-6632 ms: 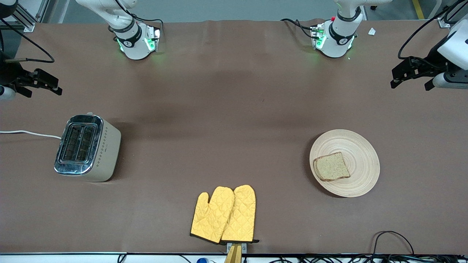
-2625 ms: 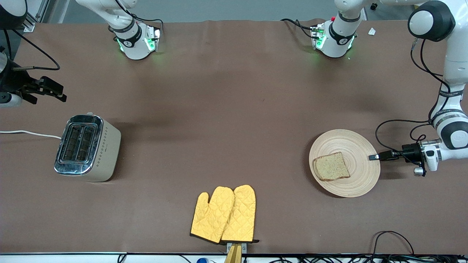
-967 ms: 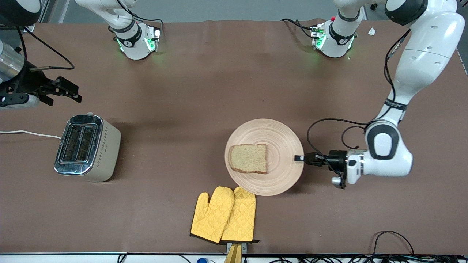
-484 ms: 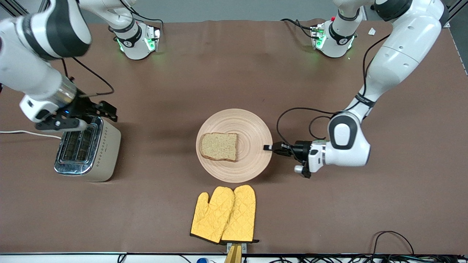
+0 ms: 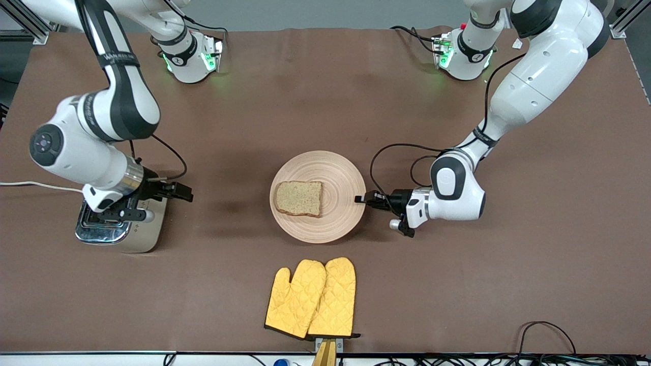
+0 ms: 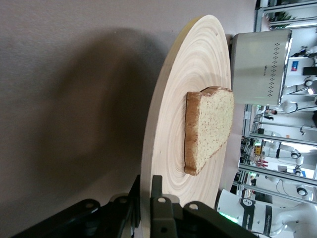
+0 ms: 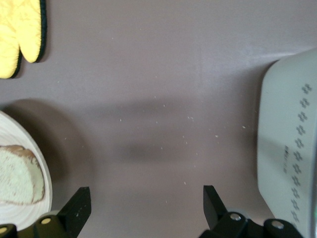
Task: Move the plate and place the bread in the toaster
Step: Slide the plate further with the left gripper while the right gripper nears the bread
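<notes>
The light wooden plate is held just above mid-table with the slice of brown bread flat on it. My left gripper is shut on the plate's rim at the side toward the left arm's end of the table. In the left wrist view the rim passes between the closed fingers, with the plate and bread just past them. The cream toaster stands toward the right arm's end, partly hidden by that arm. My right gripper hangs open and empty beside the toaster, over bare table.
A pair of yellow oven mitts lies nearer the front camera than the plate. The toaster's white cord runs off the table's edge. Brown table shows between the toaster and the plate.
The left gripper has drawn the plate and bread a little farther toward the toaster. The right arm has swung in, bringing its open gripper down beside the toaster.
</notes>
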Tool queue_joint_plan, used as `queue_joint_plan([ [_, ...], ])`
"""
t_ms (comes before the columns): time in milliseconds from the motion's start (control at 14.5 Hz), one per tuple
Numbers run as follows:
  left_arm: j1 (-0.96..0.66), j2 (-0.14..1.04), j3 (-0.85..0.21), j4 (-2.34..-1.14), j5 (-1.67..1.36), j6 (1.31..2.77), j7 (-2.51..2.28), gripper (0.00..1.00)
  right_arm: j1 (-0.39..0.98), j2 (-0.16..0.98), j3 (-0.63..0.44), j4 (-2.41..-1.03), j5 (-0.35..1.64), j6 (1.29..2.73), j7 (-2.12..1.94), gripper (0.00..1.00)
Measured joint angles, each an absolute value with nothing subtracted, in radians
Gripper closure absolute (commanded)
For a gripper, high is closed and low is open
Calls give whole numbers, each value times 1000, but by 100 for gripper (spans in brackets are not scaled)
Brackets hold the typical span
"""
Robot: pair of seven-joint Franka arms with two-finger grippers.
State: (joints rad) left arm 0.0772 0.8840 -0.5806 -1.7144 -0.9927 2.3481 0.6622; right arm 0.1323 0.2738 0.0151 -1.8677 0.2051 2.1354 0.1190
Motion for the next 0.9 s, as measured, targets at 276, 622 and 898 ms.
queue_joint_plan([
  [276,34,916,-581,-1722,-1128,2382,819,86,188,342,18,-1866,214,2197,164,0],
  [622,44,927,-576,-1723,-1137,2391,807,0,290,375,20,-1863,214,2241,311,0],
  [898,55,920,-564,-1702,-1137,2396,710,0,368,399,20,-1861,214,2256,413,14],
])
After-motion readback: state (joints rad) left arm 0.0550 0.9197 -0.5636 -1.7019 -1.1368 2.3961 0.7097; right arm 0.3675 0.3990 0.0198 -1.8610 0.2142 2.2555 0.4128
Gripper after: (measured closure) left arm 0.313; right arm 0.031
